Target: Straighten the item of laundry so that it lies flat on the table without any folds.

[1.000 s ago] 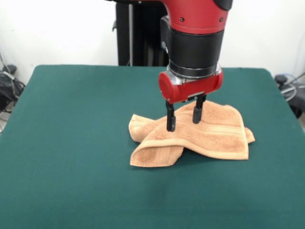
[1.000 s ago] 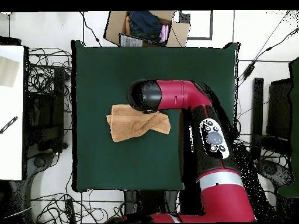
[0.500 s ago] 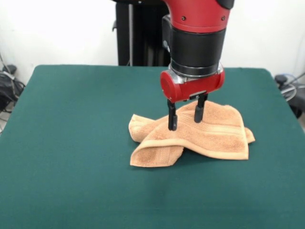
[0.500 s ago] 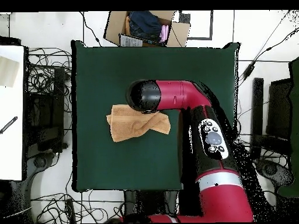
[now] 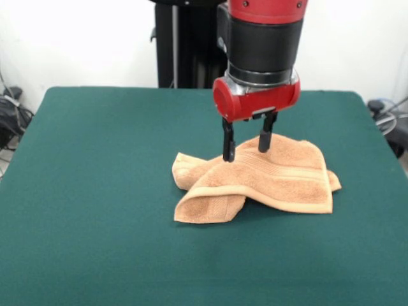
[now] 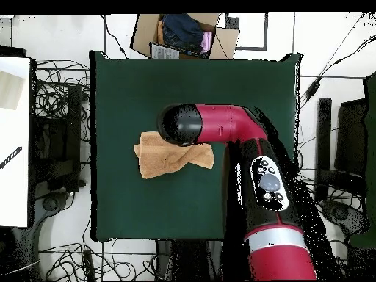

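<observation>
The item of laundry [image 5: 268, 182] is an orange-tan towel lying folded and bunched near the middle of the green table [image 5: 95, 191]; one edge is rolled over at its front left. In the overhead view the towel [image 6: 158, 158] sits left of the arm, partly under the arm's black end. My gripper [image 5: 247, 145] hangs well above the towel's upper fold, open, with nothing between its two black fingers [image 5: 227, 143]. The arm hides the gripper in the overhead view.
An open cardboard box [image 6: 183, 33] with clothes stands beyond the table's far edge in the overhead view. Cables lie on the floor around the table. A white surface [image 6: 13, 139] lies to the left.
My gripper has risen slightly from its place well above the towel. The towel keeps the same folded shape.
</observation>
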Controlling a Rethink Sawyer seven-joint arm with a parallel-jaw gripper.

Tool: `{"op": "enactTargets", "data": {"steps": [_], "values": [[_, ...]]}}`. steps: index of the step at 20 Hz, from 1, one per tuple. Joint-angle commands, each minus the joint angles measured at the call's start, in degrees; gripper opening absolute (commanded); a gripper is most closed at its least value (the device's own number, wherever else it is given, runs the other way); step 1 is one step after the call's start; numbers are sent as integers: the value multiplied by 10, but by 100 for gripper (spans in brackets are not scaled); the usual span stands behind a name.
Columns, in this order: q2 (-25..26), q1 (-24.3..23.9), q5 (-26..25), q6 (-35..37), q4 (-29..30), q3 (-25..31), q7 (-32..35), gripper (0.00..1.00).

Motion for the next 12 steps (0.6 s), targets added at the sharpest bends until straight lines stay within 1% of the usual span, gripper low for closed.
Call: {"op": "enactTargets", "data": {"steps": [1,12], "values": [[-16,17,23,-39,68,-18,145,100],[-40,29,39,-38,86,-28,146,100]]}}
